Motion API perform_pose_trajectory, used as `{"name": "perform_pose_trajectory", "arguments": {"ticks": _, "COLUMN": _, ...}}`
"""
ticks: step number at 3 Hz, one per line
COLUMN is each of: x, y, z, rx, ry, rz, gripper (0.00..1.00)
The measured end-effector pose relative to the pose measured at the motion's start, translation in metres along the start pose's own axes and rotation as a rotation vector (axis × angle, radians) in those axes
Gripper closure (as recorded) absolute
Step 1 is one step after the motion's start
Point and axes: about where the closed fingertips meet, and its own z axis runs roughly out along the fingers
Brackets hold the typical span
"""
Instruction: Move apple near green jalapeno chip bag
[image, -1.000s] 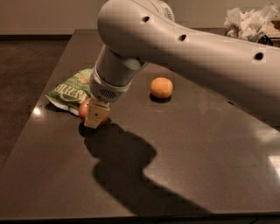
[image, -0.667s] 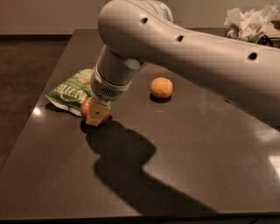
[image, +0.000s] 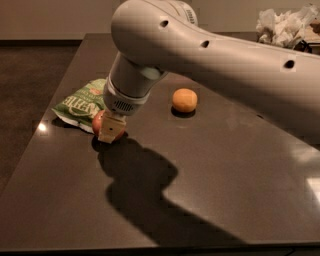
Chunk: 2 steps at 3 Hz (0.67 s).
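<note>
The apple (image: 97, 123) is red and sits low at the table surface, right beside the near edge of the green jalapeno chip bag (image: 80, 104), which lies flat at the left of the dark table (image: 225, 170). My gripper (image: 110, 131) reaches down from the big white arm and is at the apple, covering most of its front. Only the apple's left side and a sliver on the right show.
A small plain orange round fruit (image: 184, 100) lies to the right of the gripper, apart from the apple. Crumpled white paper (image: 284, 25) sits at the far right corner. The table's left edge (image: 37, 130) runs close to the bag.
</note>
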Motion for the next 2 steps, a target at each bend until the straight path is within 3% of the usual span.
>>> {"name": "perform_pose_trajectory", "arguments": {"ticks": 1, "x": -0.0007, "y": 0.0009, "z": -0.0001, "rx": 0.000, "ry": 0.001, "rz": -0.002, "gripper": 0.12}}
{"name": "perform_pose_trajectory", "arguments": {"ticks": 2, "x": -0.0016, "y": 0.0016, "z": -0.0011, "rx": 0.001, "ry": 0.001, "rz": -0.005, "gripper": 0.00}}
